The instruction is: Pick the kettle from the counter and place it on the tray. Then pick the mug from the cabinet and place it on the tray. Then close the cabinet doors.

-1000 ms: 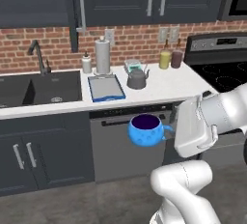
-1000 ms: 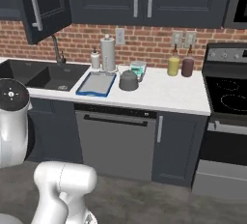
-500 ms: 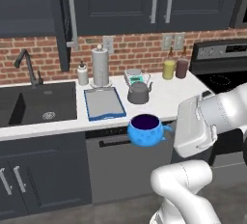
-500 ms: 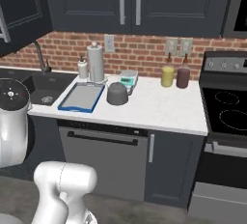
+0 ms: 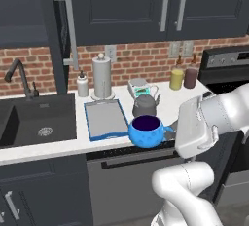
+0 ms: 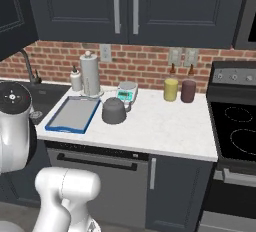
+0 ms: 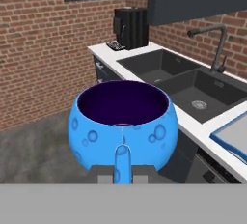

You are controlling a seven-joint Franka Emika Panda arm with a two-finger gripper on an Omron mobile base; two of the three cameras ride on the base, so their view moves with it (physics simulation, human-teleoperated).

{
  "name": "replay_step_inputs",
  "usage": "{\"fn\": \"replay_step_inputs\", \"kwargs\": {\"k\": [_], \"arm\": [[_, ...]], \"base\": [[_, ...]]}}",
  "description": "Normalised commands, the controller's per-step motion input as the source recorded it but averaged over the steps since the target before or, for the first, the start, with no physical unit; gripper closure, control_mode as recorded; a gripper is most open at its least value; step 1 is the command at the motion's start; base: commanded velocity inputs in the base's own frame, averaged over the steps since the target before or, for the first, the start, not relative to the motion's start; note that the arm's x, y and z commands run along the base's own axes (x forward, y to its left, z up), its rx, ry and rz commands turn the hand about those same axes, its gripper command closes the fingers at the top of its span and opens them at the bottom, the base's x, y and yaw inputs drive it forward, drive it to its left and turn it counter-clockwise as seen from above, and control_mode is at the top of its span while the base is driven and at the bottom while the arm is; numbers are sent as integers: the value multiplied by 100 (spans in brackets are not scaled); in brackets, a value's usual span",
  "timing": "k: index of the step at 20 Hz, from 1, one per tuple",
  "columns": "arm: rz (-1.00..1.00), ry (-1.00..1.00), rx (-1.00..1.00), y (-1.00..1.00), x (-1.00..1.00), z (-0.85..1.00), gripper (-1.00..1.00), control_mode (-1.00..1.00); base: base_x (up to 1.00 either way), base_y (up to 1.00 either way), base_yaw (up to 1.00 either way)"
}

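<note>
Blue-rimmed tray (image 5: 104,120) bare, kettle (image 5: 145,106) beside.

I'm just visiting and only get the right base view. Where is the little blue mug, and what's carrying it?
Observer: In the left base view the mug hangs in the air at the counter's front edge, near the tray's right corner.
Operator: What's holding it up?
Observer: The hand view shows the tool shut on the mug's small side handle, with the mug upright.
Operator: Is it over the tray?
Observer: Not yet. In the hand view it hangs over the floor, with the counter edge between it and the tray.
Operator: Anything past the sink?
Observer: A black coffee machine stands on the counter beyond the sink.
</note>
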Motion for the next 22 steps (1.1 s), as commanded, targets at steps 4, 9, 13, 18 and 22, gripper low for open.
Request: {"fn": "replay_step_inputs", "kwargs": {"k": [4, 9, 13, 18, 22], "arm": [[0, 0, 0, 0, 0, 0, 100, 100], [0, 0, 0, 0, 0, 0, 100, 100], [0, 0, 0, 0, 0, 0, 100, 100], [0, 0, 0, 0, 0, 0, 100, 100], [0, 0, 0, 0, 0, 0, 100, 100]], "base": [[25, -8, -4], [25, 0, -3], [33, 0, -1], [41, 5, 0], [10, 0, 0]]}}
